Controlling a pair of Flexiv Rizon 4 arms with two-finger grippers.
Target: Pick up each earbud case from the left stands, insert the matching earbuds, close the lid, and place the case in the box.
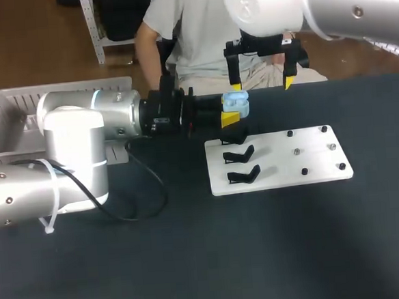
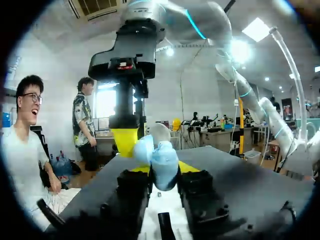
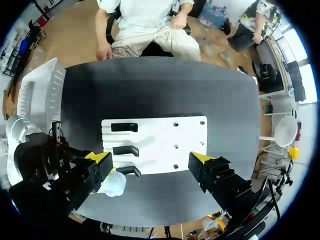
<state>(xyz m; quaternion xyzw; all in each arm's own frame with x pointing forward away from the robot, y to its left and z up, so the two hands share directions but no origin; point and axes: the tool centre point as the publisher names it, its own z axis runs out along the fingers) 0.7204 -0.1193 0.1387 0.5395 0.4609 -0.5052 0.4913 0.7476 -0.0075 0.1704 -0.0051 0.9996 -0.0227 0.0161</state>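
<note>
Plainly held the left arm [image 1: 95, 119] level across from the left side, with the left gripper [image 1: 234, 110] clamped on the pale blue earbud case [image 1: 236, 102], lid raised, above the far left corner of the white board [image 1: 282, 161]. Hung the right arm [image 1: 313, 8] down from the far right, with the right gripper [image 1: 261, 83] spread wide and 1 finger just over the case. Showed 3 black stands [image 1: 239, 155] on the board's left part, open dark table [image 1: 262, 254] toward the near edge, and the white box [image 1: 12, 118] at the far left edge.
</note>
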